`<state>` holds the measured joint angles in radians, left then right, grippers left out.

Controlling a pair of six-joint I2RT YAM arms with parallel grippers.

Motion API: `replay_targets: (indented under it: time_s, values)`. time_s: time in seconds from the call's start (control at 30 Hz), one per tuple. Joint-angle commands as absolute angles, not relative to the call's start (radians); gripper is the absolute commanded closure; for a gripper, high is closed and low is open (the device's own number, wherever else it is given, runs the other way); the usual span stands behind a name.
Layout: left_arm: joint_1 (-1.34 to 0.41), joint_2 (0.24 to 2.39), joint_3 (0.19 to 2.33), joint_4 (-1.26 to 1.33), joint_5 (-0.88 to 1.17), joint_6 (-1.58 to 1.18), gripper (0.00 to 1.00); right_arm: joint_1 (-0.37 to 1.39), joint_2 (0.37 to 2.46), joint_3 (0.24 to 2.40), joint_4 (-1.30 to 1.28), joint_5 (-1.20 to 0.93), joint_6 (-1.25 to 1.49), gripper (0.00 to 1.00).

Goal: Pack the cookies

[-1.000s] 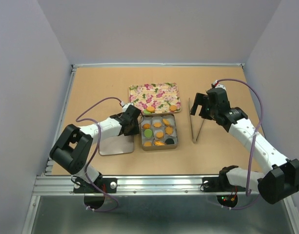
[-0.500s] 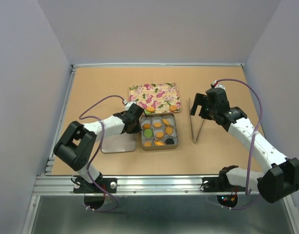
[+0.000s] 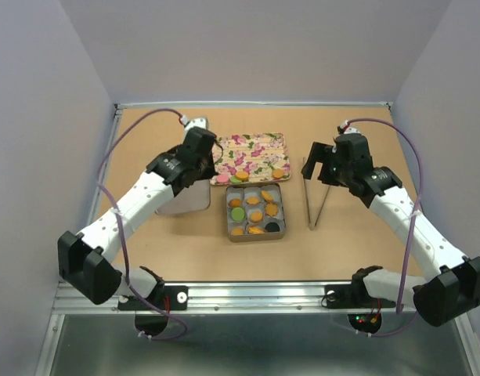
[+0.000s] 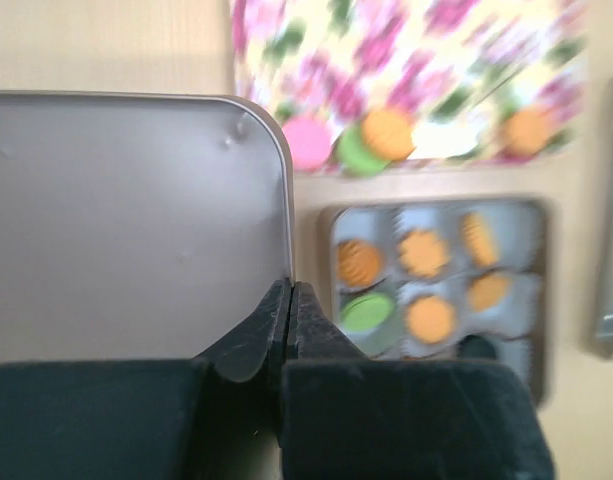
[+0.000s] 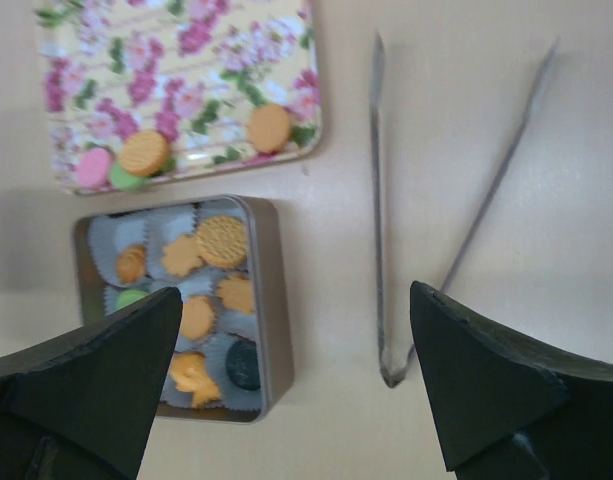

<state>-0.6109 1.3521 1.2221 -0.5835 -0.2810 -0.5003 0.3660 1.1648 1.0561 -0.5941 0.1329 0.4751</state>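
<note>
Several cookies, mostly orange with a green and a dark one, lie in the white paper cups of the open tin, which also shows in the right wrist view and the left wrist view. More cookies lie on the floral tray, pink, green and orange. My left gripper is shut on the edge of the grey tin lid and holds it left of the tin. My right gripper is open and empty above the metal tongs.
The tongs lie on the table right of the tin, legs spread toward the back. The floral tray sits just behind the tin. Walls close in the table at the back and both sides.
My left arm has swung up and back with the lid pinched in its fingers, raising it off the table. My right gripper has shifted slightly back.
</note>
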Motion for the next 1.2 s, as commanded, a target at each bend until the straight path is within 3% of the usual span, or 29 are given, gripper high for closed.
replay_targets:
  time_s: [0.0,0.23,0.43,0.5,0.6,0.67,0.73,0.9,1.17]
  values:
    - [-0.603,1.285,1.504,-0.701,-0.319,-0.407,1.00,0.359,1.170,1.216,-0.545,0.042,0.463,0.00]
    - [-0.571,1.270,1.796,-0.543,-0.122,-0.347,1.00,0.359,1.253,1.295,-0.328,-0.348,0.526,0.00]
    - [-0.370,1.215,1.771,-0.178,0.347,-0.492,1.00,0.290,1.305,1.198,0.228,-0.690,0.878,0.00]
    - [-0.311,1.200,1.735,-0.057,0.542,-0.579,1.00,0.245,1.347,1.067,0.640,-0.787,1.182,0.00]
    - [-0.215,1.190,1.602,0.330,0.740,-0.803,1.00,0.199,1.501,0.967,1.212,-0.808,1.560,0.00]
    - [-0.196,1.200,1.539,0.545,0.858,-1.034,1.00,0.204,1.612,0.979,1.599,-0.801,1.729,0.00]
    - [-0.190,1.230,1.470,0.805,0.896,-1.214,1.00,0.212,1.796,1.046,1.819,-0.788,1.977,0.00]
    - [-0.190,1.299,1.364,1.384,0.896,-1.556,1.00,0.256,1.873,1.175,1.818,-0.845,1.914,0.00]
    - [-0.190,1.400,1.279,1.781,0.772,-1.844,1.00,0.287,1.914,1.322,1.819,-0.759,1.933,0.00]
